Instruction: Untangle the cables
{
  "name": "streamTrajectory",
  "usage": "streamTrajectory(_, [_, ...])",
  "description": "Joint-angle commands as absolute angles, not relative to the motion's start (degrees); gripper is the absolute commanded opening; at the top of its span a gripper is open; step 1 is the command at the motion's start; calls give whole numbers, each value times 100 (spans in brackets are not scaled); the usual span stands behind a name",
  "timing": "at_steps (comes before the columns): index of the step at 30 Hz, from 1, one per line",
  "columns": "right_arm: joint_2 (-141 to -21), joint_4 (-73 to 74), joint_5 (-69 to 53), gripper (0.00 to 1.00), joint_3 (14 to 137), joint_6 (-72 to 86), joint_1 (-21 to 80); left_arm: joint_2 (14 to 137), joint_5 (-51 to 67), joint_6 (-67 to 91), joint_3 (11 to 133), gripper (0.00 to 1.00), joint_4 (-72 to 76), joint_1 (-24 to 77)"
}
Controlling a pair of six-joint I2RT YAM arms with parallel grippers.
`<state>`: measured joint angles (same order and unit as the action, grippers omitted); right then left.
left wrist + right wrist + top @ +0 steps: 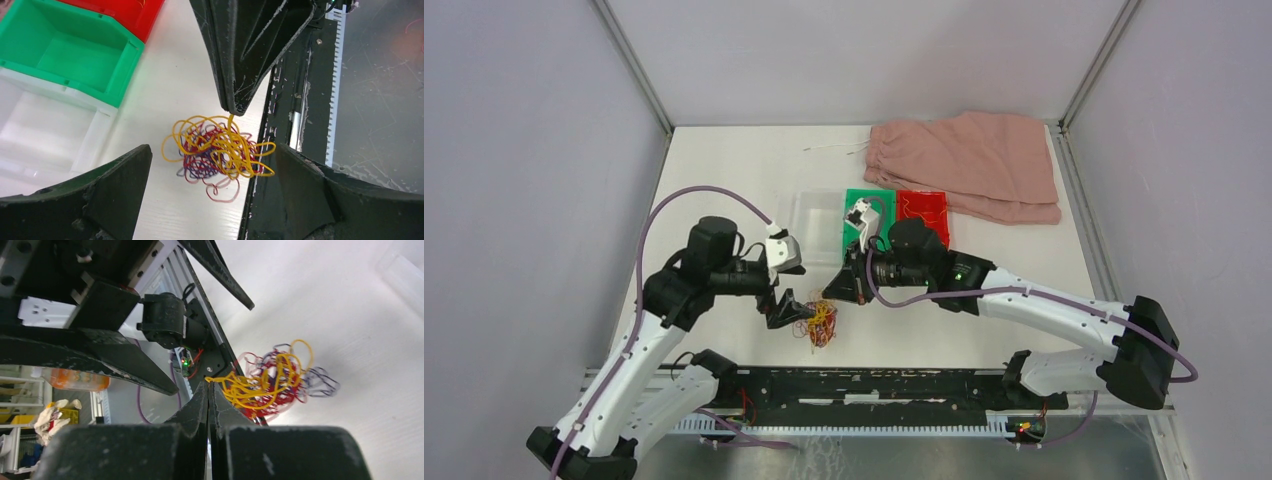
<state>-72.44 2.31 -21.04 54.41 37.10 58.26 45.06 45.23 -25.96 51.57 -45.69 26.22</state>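
Yellow-red cables (217, 150) pinched at right claw (208, 386) tip; left claw (782, 312) spread

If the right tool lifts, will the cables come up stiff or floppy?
Probably floppy: the cables are thin curled loops. The right tool pinches only a yellow strand, so the interlocked red and purple ones would likely drag along. Seemingly light, the clump may swing.

White table (724, 180) in shot, and down by its near edge hangs 1 small clump of cables (819, 322), yellow loops over red and purple, in the air from the right claw tip. Further back there are 3 bins side by side, touching: clear tray (799, 215), green bin (854, 197), red bin (922, 194). In the far right corner lies a pink cloth (974, 160), its white drawstring (834, 148) trailing left.
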Motion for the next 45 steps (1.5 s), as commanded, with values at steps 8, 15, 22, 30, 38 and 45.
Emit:
streamTrajectory(8, [-7394,-745,-2348,0,6046,4347,5910,4162,4944,-2333,4813,81,-3632,2645])
streamTrajectory(15, [-7367,-697,-2230,0,6061,4392,5990,4197,4670,-2183,4873,26,-3385,2644])
streamTrajectory(22, [-7094,-481,-2041,0,5860,4347,6003,3992,4771,-2326,4889,17,-3573,2637])
streamTrajectory(30, [-7113,-326,-2069,5,6032,4437,5995,3834,4597,-1921,4898,7,-3139,2637])
streamTrajectory(38, [-6968,5,-1391,43,6077,4287,5998,4027,5093,-1199,5077,3,-3007,2642])
streamTrajectory(45, [-6351,-192,-856,55,5176,3758,5999,4119,5086,-429,5313,3,-2746,2648])
